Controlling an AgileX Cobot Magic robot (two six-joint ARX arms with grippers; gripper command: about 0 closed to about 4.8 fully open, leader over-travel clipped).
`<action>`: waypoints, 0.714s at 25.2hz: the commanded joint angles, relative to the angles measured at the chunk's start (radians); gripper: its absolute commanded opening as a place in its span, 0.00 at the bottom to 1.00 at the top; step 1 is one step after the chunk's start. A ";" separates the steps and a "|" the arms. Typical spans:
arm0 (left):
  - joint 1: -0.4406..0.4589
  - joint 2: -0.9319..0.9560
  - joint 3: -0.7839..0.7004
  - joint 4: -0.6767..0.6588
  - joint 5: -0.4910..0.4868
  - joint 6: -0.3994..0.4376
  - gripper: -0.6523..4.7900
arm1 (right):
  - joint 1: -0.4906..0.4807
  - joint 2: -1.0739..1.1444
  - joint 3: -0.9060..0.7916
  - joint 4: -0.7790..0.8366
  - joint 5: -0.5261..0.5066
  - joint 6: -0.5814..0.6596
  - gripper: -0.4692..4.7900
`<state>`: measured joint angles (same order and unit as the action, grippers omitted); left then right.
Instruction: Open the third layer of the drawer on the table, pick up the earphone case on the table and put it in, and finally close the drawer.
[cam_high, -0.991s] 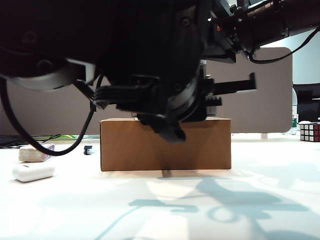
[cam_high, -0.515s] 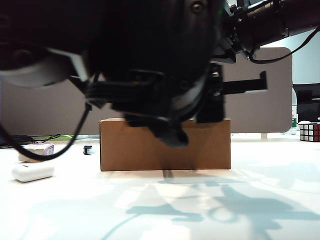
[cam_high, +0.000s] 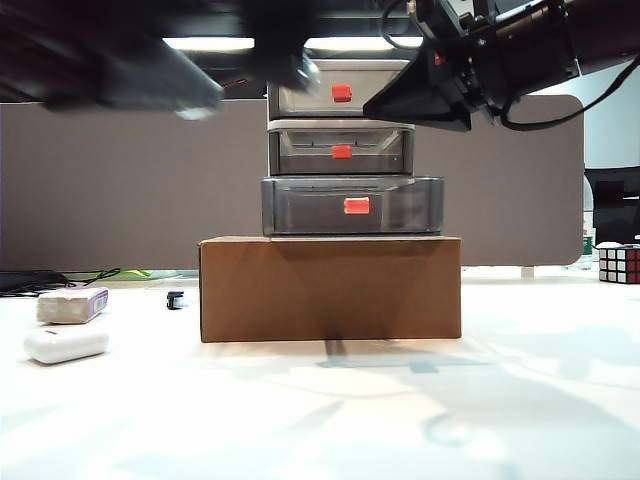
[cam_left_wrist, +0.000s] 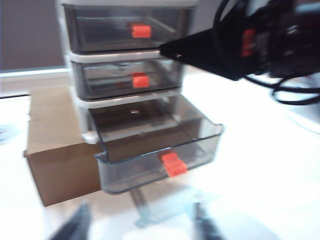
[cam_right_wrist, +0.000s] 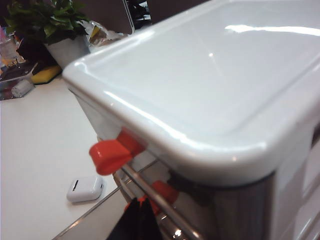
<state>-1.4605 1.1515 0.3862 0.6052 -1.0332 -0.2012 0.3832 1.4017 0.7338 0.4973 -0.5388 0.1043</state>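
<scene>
White earphone case (cam_high: 66, 344) lying crosswise

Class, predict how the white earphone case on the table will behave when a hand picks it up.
The earphone case looks smooth and rounded, so it may slip between fingers. It seems small, probably light and rigid. Lying flat on the table, it likely won't roll.

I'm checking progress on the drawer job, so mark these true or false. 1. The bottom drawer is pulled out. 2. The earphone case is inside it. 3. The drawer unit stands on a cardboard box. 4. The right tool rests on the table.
1. True: the third layer of the drawer sticks out.
2. False: the earphone case lies on the table, left of the box.
3. True: it stands on the cardboard box.
4. False: the right tool is up by the unit's top.
</scene>
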 joint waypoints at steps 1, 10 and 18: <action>0.067 -0.233 -0.006 -0.352 0.204 -0.076 0.42 | 0.000 -0.004 0.006 -0.016 -0.034 0.000 0.08; 0.752 -0.700 -0.006 -0.928 0.757 -0.070 0.51 | -0.001 -0.004 0.006 -0.030 -0.052 0.027 0.08; 1.084 -0.677 -0.091 -0.735 1.143 0.084 0.52 | -0.001 -0.005 0.006 -0.030 -0.071 0.060 0.08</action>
<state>-0.4038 0.4519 0.3031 -0.1707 -0.0051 -0.2489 0.3820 1.4017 0.7338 0.4561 -0.5995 0.1577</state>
